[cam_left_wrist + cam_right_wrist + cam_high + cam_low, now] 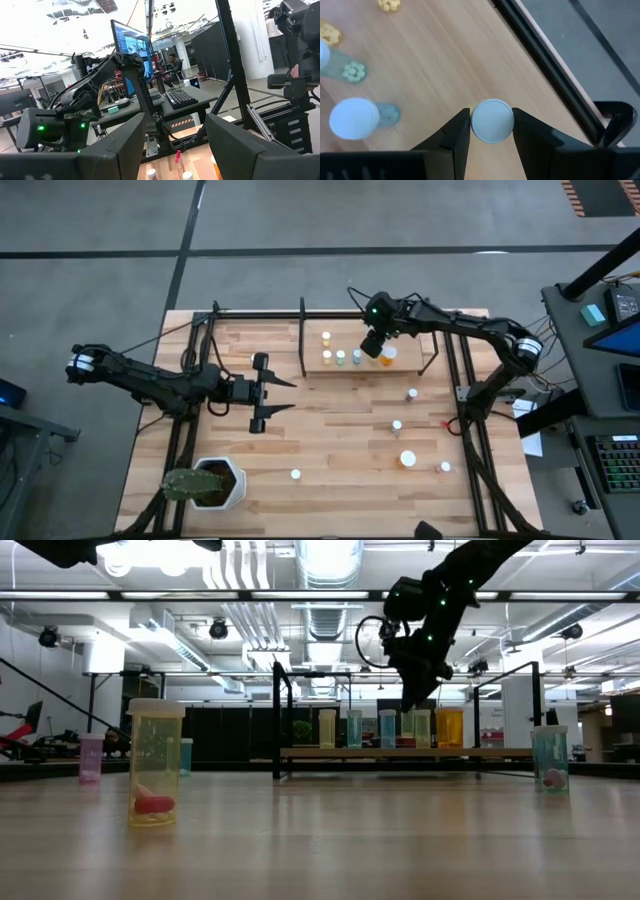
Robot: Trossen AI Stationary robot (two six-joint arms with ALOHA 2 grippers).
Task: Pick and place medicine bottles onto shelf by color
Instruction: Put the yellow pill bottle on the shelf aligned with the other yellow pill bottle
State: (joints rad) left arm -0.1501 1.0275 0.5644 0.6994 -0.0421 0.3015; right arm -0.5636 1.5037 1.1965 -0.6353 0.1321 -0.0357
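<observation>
Right end effector (491, 125) pinches a medicine bottle (492, 120) by its pale cap directly over the shelf (445, 60), beside the row already standing there, presumably matching colour, while the left end effector (272, 391) waits spread over the worktop (340, 450).

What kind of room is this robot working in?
Probably a big workshop or robotics lab. Bare ceiling ducts hang overhead, a person sits at a desk with a computer monitor and keyboard, and the wooden table stands on a plain grey concrete floor.
</observation>
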